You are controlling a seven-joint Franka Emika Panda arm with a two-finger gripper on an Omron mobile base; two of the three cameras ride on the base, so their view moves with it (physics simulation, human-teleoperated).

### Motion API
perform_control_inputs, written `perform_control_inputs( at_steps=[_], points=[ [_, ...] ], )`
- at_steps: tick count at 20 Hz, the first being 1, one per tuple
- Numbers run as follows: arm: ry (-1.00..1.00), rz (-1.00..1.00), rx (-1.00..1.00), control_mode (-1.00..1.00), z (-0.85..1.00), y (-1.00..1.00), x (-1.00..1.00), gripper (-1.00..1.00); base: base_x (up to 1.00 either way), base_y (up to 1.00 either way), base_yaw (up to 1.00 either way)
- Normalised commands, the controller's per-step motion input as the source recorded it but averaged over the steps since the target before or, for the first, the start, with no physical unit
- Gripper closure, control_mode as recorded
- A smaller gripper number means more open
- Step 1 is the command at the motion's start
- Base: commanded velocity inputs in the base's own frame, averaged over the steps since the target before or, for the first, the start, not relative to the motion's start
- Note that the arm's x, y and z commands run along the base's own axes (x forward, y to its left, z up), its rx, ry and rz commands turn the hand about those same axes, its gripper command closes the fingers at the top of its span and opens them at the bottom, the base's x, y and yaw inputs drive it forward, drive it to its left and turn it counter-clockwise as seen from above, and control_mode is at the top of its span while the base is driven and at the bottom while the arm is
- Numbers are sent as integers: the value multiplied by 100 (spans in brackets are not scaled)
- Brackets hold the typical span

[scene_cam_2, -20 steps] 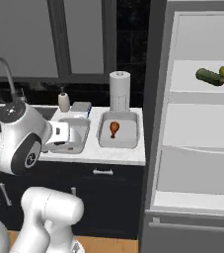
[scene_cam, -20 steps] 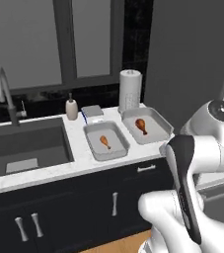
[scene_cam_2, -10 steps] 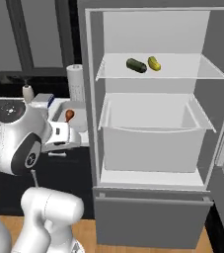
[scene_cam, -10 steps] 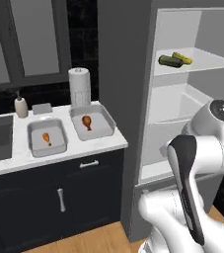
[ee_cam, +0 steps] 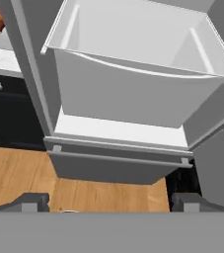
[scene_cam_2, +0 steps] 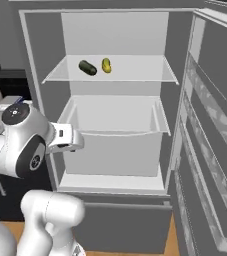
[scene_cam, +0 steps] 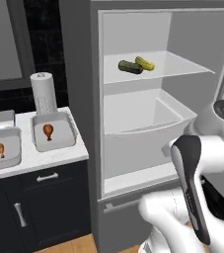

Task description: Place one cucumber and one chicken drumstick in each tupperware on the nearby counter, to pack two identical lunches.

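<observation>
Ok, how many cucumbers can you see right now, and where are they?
2. A dark green cucumber and a yellow-green cucumber lie side by side on the upper shelf of the open fridge. The drawer below could hide more.

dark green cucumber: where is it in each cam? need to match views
Left base view: the dark green cucumber lies on the fridge shelf, upper middle, just left of the yellow-green cucumber.
Right base view: the same cucumber lies on that shelf, upper left, left of the yellow-green one.
Hand view: not in it.
Shared landmark: the fridge drawer below the shelf.
</observation>
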Motion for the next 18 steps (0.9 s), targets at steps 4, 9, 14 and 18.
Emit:
perform_control_inputs(
  at_steps=[4, 9, 14, 18],
  points=[
    [0, 0, 0, 100, 0, 0, 0, -100, 89, 0, 0],
    [0, 0, 0, 100, 0, 0, 0, -100, 82, -26, 0],
    [0, 5, 1, -100, 0, -14, 12, -100, 29, -23, 2],
    [0, 20, 5, -100, 0, -36, 28, -100, 0, 0, 0]
  ],
)
